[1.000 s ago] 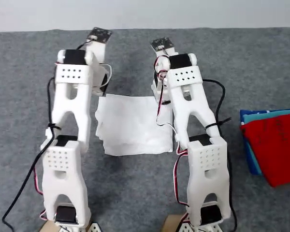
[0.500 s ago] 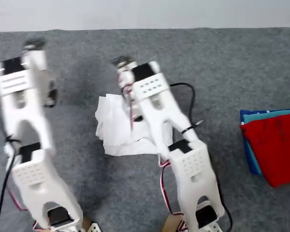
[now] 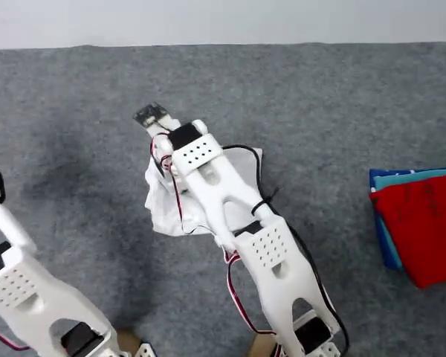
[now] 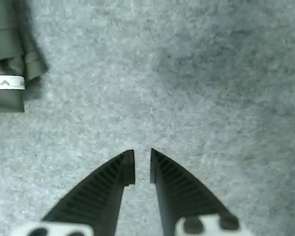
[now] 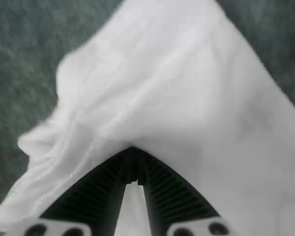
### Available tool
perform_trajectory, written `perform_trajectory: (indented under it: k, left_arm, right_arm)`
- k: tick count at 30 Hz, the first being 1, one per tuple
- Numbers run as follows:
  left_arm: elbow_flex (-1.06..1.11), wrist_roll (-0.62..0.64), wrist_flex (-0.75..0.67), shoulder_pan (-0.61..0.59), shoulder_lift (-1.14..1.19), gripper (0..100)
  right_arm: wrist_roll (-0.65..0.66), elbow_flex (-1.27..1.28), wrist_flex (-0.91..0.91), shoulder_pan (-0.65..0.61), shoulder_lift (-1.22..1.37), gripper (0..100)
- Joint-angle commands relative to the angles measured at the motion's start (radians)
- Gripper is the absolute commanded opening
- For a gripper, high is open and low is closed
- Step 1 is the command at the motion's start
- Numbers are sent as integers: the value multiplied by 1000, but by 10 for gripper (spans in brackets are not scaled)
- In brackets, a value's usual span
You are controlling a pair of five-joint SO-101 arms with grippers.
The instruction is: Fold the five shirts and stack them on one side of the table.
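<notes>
A white shirt (image 3: 160, 199) lies folded into a rough, flat square on the grey carpet at the table's middle, partly under the right arm (image 3: 208, 178). In the right wrist view my right gripper (image 5: 132, 179) is shut and empty, its fingertips on top of that white shirt (image 5: 177, 98). The left arm (image 3: 18, 286) stands at the far left edge of the high view. My left gripper (image 4: 142, 164) hangs over bare carpet, its fingers a narrow gap apart with nothing between them. A dark shirt (image 4: 10, 59) lies beyond it. Folded shirts (image 3: 420, 223), red on top of blue and teal, are stacked at the right edge.
Grey carpet (image 3: 342, 104) covers the whole table. Open carpet lies between the white shirt and the stack at the right, and along the far side. Cables (image 3: 245, 160) trail along the right arm.
The left arm has swung off the white shirt to the far left. The right arm has swept left across the shirt, but the cloth has barely shifted and is about as wide and flat as before.
</notes>
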Motion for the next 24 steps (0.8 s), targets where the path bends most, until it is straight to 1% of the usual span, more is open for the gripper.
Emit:
perform_trajectory:
  k: [1, 4, 11, 13, 15, 19, 24]
  left_arm:
    - [15, -11, 26, -3, -68, 62]
    - [38, -9, 25, -2, -68, 62]
    - [42, -9, 25, -2, -68, 62]
    - [42, -9, 25, -2, -68, 62]
    - [42, -9, 25, -2, -68, 62]
    - [42, -8, 25, -5, -74, 62]
    - [42, -8, 25, -6, -74, 62]
  right_arm:
    - [9, -183, -16, -16, 18, 9]
    - [9, -284, 28, -21, 48, 9]
    - [11, -434, 203, -13, 59, 9]
    - [43, -463, 225, -2, 65, 9]
    - [68, -468, 213, 8, 73, 9]
    - [81, -470, 124, 5, 143, 9]
    - [87, -477, 107, -96, 234, 9]
